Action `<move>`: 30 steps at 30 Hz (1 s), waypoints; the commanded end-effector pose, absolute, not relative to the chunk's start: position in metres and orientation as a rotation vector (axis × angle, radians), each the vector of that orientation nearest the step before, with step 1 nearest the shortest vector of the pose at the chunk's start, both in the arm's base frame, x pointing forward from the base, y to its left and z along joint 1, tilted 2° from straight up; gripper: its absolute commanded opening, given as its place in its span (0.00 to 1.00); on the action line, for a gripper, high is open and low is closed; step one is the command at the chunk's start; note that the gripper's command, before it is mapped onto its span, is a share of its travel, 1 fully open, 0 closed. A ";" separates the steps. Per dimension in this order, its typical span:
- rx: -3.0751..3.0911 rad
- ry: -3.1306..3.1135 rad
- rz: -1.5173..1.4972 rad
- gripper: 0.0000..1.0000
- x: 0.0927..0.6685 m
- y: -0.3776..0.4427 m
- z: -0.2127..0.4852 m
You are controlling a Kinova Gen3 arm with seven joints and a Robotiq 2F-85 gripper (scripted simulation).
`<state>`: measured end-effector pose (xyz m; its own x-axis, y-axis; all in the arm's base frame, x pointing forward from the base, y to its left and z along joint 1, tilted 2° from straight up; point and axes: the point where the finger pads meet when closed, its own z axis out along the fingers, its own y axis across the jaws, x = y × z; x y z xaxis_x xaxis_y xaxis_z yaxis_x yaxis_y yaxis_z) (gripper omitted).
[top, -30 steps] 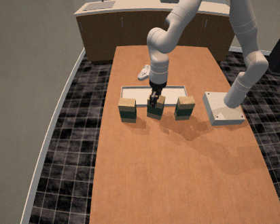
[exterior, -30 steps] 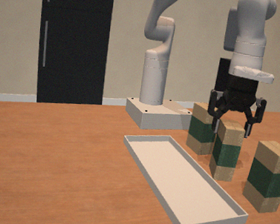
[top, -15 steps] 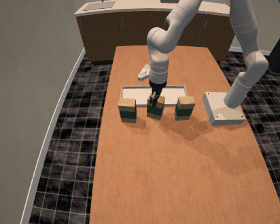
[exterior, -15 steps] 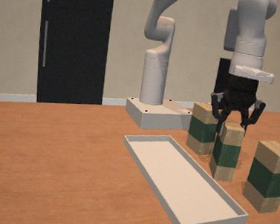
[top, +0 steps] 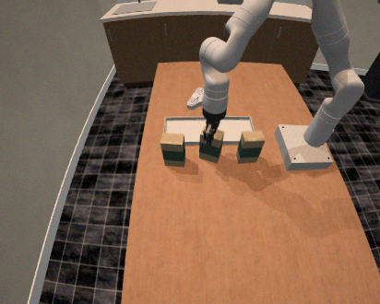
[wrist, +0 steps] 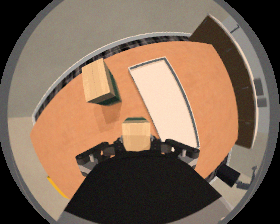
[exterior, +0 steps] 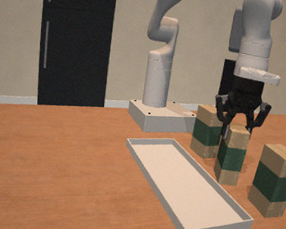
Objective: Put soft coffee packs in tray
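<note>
Three coffee packs stand in a row on the wooden table (top: 240, 230) just in front of the tray (top: 184, 125) in the top view, and the gripper (top: 210, 134) sits down over the middle pack (top: 211, 148), between the left pack (top: 172, 148) and the right pack (top: 250, 146). In the exterior view the gripper (exterior: 237, 125) pinches the top of the middle pack (exterior: 231, 156) on its two broad sides, the pack upright on the table beside the tray (exterior: 154, 180). The wrist view shows the middle pack (wrist: 136, 136) clamped between the fingers, with another pack (wrist: 100, 83) and the tray (wrist: 164, 100) beyond.

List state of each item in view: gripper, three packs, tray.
gripper: shut on the middle pack's top
middle pack: upright on the table, clamped
left pack: upright, untouched
right pack: upright, untouched
tray: flat on the table, nothing in it
</note>
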<state>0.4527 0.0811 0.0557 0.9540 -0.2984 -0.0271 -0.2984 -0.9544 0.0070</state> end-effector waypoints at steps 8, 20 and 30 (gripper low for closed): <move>3.102 -0.474 -0.044 0.24 0.452 0.081 0.056; 3.102 -0.474 -0.044 0.24 0.452 0.081 0.056; 3.102 -0.474 -0.044 0.82 0.452 0.081 0.056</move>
